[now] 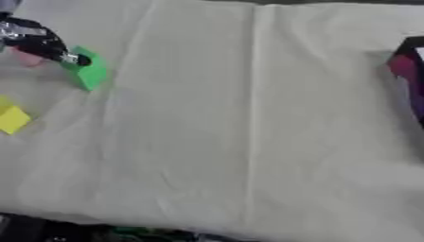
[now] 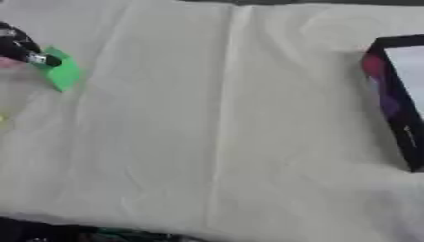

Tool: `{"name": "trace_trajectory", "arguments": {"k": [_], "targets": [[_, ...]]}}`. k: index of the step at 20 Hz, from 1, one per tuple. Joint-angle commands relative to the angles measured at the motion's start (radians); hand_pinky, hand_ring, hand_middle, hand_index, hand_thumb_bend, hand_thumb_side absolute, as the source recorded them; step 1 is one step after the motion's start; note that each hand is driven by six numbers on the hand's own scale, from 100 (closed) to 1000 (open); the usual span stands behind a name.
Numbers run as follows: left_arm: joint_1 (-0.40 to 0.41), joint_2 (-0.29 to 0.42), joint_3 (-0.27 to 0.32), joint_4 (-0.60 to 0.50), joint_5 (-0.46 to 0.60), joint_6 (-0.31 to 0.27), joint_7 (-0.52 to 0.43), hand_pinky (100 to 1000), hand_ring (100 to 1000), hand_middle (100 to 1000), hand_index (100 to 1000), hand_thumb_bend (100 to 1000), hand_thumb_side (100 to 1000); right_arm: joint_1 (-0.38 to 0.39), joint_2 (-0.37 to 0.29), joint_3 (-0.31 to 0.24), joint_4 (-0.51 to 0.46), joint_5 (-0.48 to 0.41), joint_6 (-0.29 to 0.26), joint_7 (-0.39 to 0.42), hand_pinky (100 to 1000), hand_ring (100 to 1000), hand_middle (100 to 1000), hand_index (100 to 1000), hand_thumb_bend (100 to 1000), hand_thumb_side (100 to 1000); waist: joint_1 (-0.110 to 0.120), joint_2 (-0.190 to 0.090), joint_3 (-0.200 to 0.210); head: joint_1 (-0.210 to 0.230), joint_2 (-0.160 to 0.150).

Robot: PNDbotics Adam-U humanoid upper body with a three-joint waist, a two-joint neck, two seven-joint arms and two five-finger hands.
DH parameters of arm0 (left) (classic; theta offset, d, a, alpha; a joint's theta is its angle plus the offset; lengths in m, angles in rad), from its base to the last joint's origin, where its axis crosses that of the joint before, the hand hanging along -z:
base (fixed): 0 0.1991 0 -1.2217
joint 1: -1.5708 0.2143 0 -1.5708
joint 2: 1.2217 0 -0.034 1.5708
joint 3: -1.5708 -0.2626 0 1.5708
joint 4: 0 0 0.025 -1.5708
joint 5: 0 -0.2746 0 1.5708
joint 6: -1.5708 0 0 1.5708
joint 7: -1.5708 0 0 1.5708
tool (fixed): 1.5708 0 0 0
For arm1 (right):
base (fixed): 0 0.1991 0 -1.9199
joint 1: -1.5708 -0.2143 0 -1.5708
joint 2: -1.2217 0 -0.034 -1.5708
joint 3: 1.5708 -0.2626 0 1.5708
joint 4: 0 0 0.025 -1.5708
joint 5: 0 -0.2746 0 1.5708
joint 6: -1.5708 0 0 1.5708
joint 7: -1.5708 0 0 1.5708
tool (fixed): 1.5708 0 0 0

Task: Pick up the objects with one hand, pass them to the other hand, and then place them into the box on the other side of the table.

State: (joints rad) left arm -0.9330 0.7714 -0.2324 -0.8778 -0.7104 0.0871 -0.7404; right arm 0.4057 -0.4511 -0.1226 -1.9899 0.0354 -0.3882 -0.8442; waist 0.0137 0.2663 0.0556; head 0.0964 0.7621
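Observation:
A green block [image 1: 89, 72] lies tilted on the white cloth at the upper left. My left hand [image 1: 37, 40], black with silver joints, comes in from the upper left corner and overlaps the block's upper left edge. A pink object [image 1: 27, 58] shows just under that hand. Near the left edge lies a yellow block [image 1: 12, 118]. At the right edge stands the box [image 2: 396, 101], with dark walls, a magenta and purple side and a pale inside. My right hand shows in neither view.
A white cloth [image 1: 248, 118] with long creases covers the table. Dark items [image 1: 75, 231] line the near edge at the lower left.

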Motion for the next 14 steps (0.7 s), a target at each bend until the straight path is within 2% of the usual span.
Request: {"name": "trace_trajectory", "arguments": {"k": [1, 10, 14], "targets": [[-0.019, 0.021, -0.003, -0.016, -0.009, -0.007, -0.012, 905, 827, 759, 843, 710, 757, 0.007, -0.008, -0.009, -0.01, 0.004, -0.03, -0.039, 670, 724, 717, 761, 709, 138, 0.001, -0.018, 0.001, 0.006, 0.005], [-0.016, -0.002, -0.018, 0.005, -0.08, -0.026, -0.013, 902, 830, 757, 810, 763, 742, 0.004, 0.0, -0.004, -0.01, 0.006, -0.025, -0.042, 668, 723, 715, 760, 710, 137, 0.003, -0.017, -0.001, 0.011, 0.007], [-0.015, -0.013, -0.017, 0.014, -0.112, -0.028, -0.002, 901, 829, 753, 789, 735, 741, 0.002, 0.008, 0.001, -0.01, 0.007, -0.018, -0.04, 667, 722, 714, 759, 711, 135, 0.003, -0.016, -0.003, 0.017, 0.006]]}}
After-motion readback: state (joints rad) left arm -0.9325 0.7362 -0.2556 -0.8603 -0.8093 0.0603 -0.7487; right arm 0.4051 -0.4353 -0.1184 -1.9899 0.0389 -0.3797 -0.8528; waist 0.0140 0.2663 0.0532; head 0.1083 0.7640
